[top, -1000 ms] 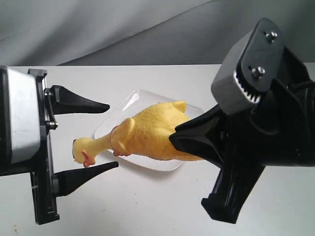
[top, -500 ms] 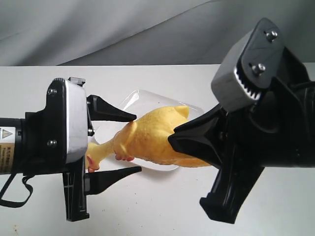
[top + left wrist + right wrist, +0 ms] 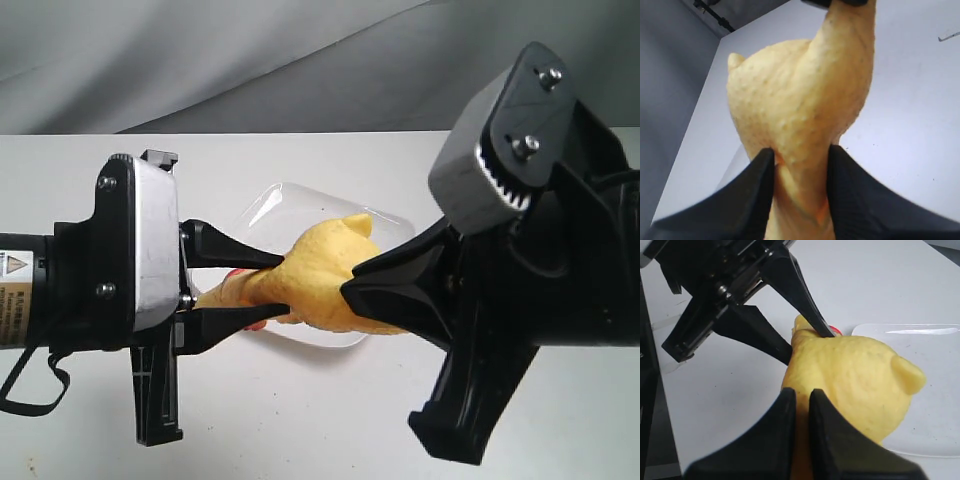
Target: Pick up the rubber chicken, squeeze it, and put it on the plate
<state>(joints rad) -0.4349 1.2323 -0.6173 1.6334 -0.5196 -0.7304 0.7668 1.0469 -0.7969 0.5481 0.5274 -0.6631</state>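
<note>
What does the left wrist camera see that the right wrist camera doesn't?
Only the left wrist view shows up close the rubber chicken pinched at its narrow part by the left end effector. Only the right wrist view shows the plate clearly and the right end effector shut on the chicken up close. Both show the bumpy yellow chicken and the white table.

The right gripper [image 3: 802,399], its two black fingers almost together, pinches the bumpy yellow rubber chicken [image 3: 855,375], whose body overlaps the edge of the glossy white square plate [image 3: 935,410] on the white table [image 3: 890,280], while the left gripper [image 3: 807,346] clamps the toy's narrow end.
</note>
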